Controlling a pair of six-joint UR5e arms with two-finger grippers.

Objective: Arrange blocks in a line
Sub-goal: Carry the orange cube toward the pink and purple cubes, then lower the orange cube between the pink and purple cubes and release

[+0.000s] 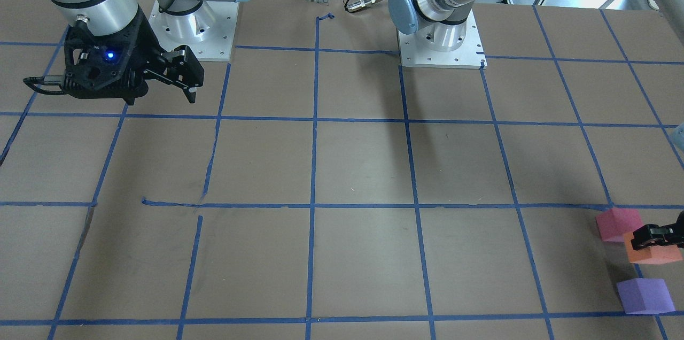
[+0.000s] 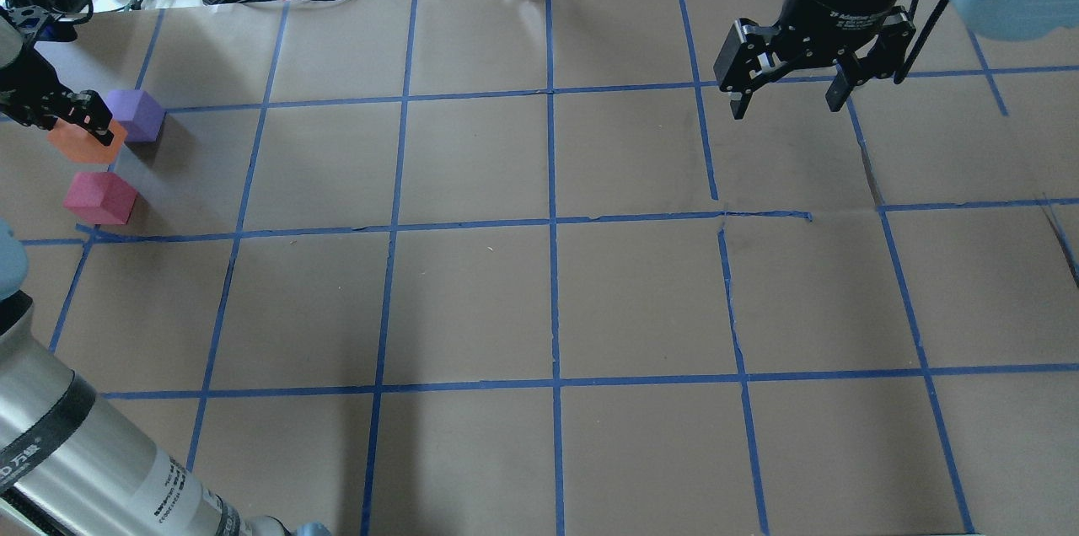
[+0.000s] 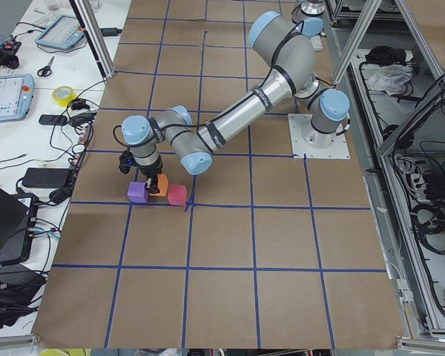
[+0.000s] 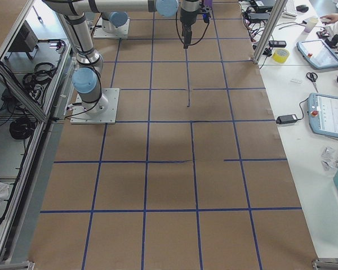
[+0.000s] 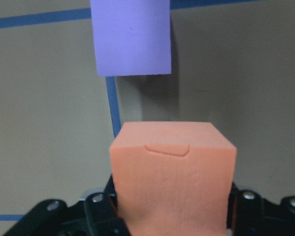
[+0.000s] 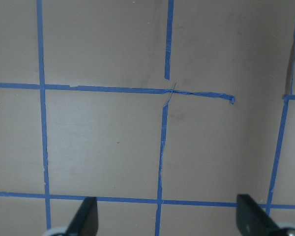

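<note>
Far left corner of the tabletop, all the action's there! The left fingers are pinching the orange block and hold it between the purple block and the pinkish-red block. To my eye it sits a touch off their line and hasn't been let go, so one placement is left.

The right fingers hang spread and empty, well apart from the blocks.

The left wrist view gives the pinch up close with purple just ahead, but pinkish-red is missing. The overhead view shows all three.
</note>
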